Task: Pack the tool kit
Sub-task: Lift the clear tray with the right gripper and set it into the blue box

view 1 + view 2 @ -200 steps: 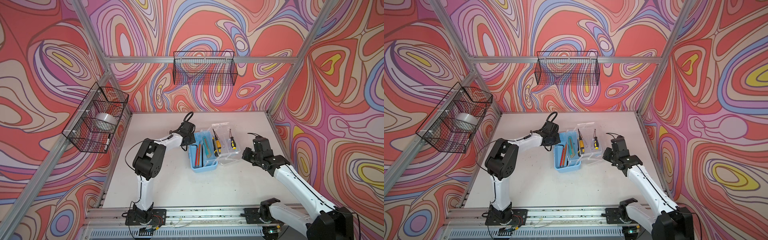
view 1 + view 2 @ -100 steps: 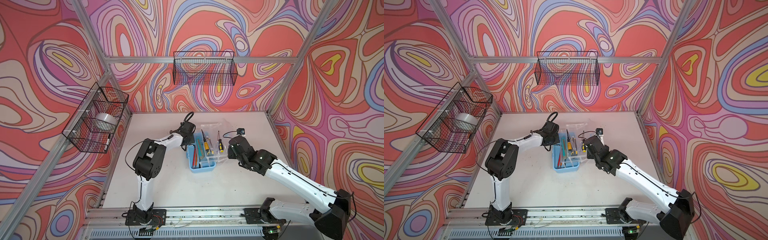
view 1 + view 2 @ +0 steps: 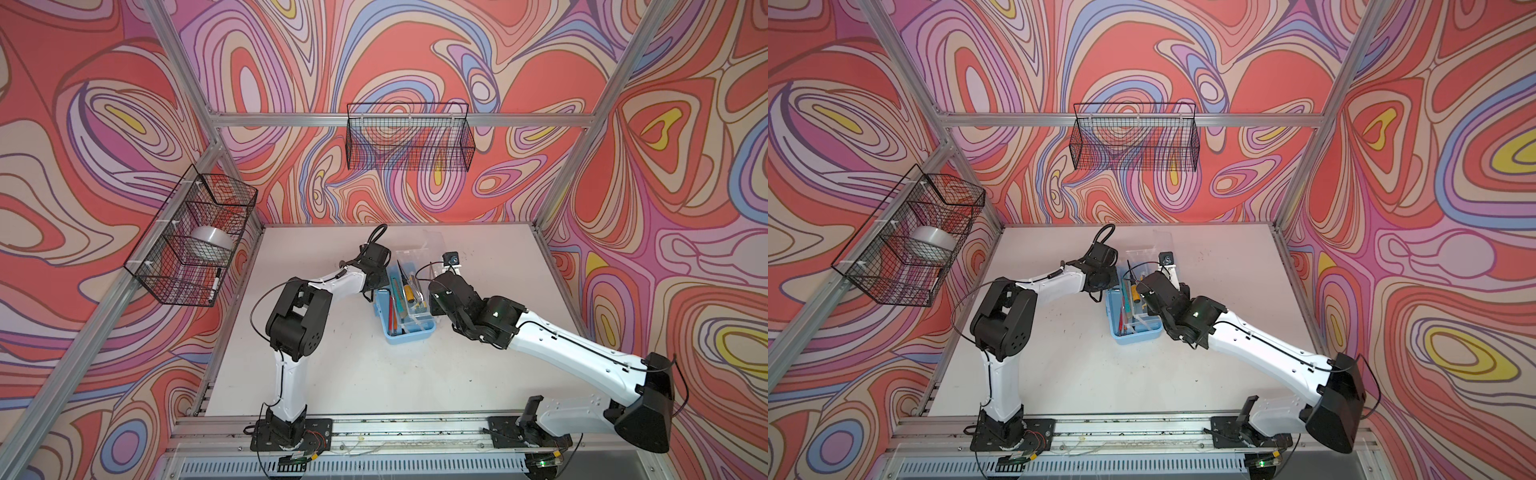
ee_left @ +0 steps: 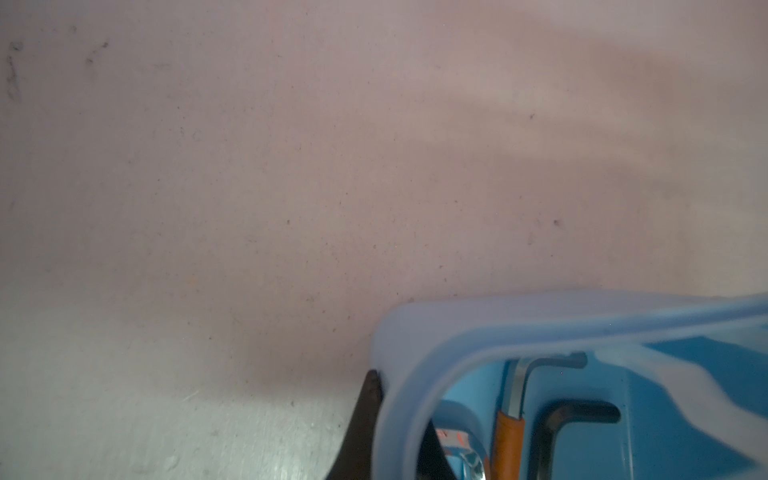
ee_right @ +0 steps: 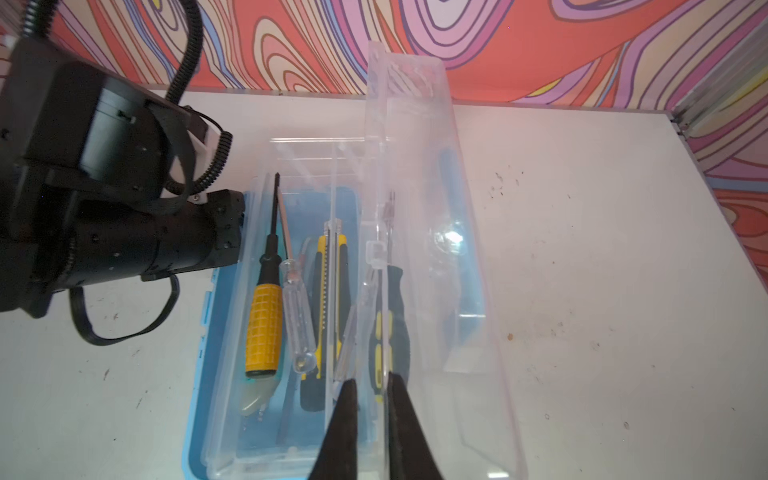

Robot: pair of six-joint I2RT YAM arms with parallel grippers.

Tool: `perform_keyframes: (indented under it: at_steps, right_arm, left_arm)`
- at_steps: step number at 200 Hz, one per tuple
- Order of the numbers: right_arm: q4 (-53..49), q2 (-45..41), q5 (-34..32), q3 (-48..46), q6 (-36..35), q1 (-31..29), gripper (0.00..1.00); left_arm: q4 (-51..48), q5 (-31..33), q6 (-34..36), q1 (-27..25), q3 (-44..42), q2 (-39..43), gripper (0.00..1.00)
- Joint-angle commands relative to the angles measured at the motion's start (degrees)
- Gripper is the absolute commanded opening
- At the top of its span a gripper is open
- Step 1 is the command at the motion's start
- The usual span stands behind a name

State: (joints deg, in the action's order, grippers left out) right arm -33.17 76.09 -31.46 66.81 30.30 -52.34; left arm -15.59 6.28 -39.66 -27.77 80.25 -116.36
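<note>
- Your light-blue tool box sits about mid-table, with the tools already inside: yellow-handled screwdriver, utility knife and more.
- Left end effector is clamped on the box's wall.
- Right end effector has its fingers slightly apart, straddling the edge of the clear lid.
- The lid's standing upright, so I'd say only closing is left.
- The wire basket hangs on the back wall, well clear of the lid.

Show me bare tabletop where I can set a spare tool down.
Free: the table between the blue box and the front rail, and its far right corner beyond the right arm. Crowded: around the box, where the left arm and right arm both reach in.
</note>
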Motion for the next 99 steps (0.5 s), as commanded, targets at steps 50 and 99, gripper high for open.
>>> perform_keyframes:
  at_steps: [50,99]
  right_arm:
    - [9.6,3.6,24.6,2.1,-3.9,-3.3,0.37]
    - [7.3,-5.2,18.1,2.5,-5.5,-3.2,0.39]
  left_arm:
    - [2.9,-4.4,-5.1,-3.3,0.1,1.7,0.06]
    - [2.9,-1.5,-4.3,-3.2,-0.5,3.2,0.04]
